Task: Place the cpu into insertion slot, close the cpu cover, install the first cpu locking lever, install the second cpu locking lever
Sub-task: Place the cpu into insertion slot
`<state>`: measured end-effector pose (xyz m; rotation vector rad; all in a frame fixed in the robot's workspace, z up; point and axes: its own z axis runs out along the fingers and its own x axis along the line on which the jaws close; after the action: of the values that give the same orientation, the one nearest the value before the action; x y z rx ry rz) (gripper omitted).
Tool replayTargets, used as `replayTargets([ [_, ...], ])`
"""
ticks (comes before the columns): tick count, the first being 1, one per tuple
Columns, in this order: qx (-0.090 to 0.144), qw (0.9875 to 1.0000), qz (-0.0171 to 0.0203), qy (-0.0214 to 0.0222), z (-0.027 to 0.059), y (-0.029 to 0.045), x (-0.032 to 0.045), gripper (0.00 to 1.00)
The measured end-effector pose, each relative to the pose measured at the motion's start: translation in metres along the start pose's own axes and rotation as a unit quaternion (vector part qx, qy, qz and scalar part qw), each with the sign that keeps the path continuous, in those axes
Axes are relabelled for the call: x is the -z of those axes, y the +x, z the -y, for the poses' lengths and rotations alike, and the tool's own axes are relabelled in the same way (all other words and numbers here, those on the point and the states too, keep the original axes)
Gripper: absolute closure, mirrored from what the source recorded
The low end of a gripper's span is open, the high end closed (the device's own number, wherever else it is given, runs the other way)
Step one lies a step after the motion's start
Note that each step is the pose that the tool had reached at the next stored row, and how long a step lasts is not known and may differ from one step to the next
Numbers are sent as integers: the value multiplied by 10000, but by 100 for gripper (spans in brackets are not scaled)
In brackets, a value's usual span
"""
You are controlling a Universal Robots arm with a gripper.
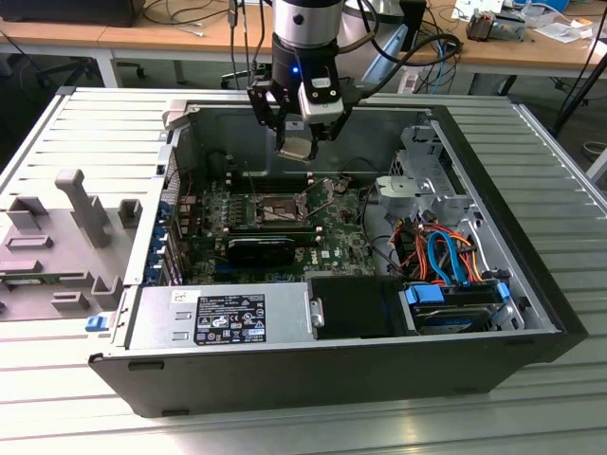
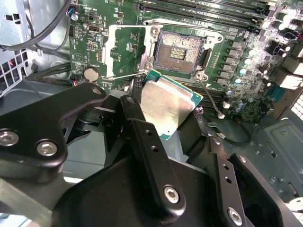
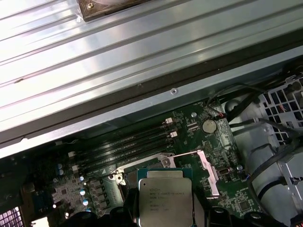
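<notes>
Nearest in the exterior view, a labelled silver-grey power supply (image 1: pixel 237 318) lies along the front wall of the open computer case (image 1: pixel 313 379). Blue and orange cables (image 1: pixel 446 256) sit toward the exterior view's right. Beyond them is the green motherboard (image 1: pixel 327 237). On it the insertion slot (image 1: pixel 270 210) is bare, and its dark centre shows in the second wrist view (image 2: pixel 179 51). The cpu cover (image 2: pixel 107 51) is swung open just beside the slot. Above the board, clear of the slot, hangs the gripper (image 1: pixel 297 133), its 2 fingers (image 2: pixel 142 130) clamped on opposite edges of the cpu (image 1: pixel 296 150). The first wrist view shows the cpu's (image 3: pixel 165 198) silvery lid. Farthest back stand wooden desks (image 1: pixel 142 38).
</notes>
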<state>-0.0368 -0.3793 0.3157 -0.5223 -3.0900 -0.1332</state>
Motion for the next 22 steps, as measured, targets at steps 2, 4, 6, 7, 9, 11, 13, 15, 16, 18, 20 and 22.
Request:
replayTargets([
  [2, -12, 10000, 1, 0, 0, 0, -1, 45],
  [4, -23, 10000, 2, -1, 0, 0, -1, 45],
  [6, -32, 10000, 3, -1, 0, 0, -2, 45],
  [7, -38, 10000, 3, -1, 0, 0, -3, 45],
  [9, -57, 10000, 5, -1, 0, 0, -4, 45],
  [11, -69, 10000, 6, -1, 0, 0, -5, 45],
  [13, -83, 10000, 7, -2, 1, 0, -6, 45],
  [15, -91, 10000, 8, -2, 1, 0, -7, 45],
  [16, -97, 10000, 8, -2, 1, 0, -7, 45],
  [18, -106, 9999, 9, -2, 1, 0, -8, 45],
  [20, -122, 9999, 10, -3, 1, 0, -9, 45],
  [22, -129, 9999, 11, -3, 1, 0, -9, 45],
])
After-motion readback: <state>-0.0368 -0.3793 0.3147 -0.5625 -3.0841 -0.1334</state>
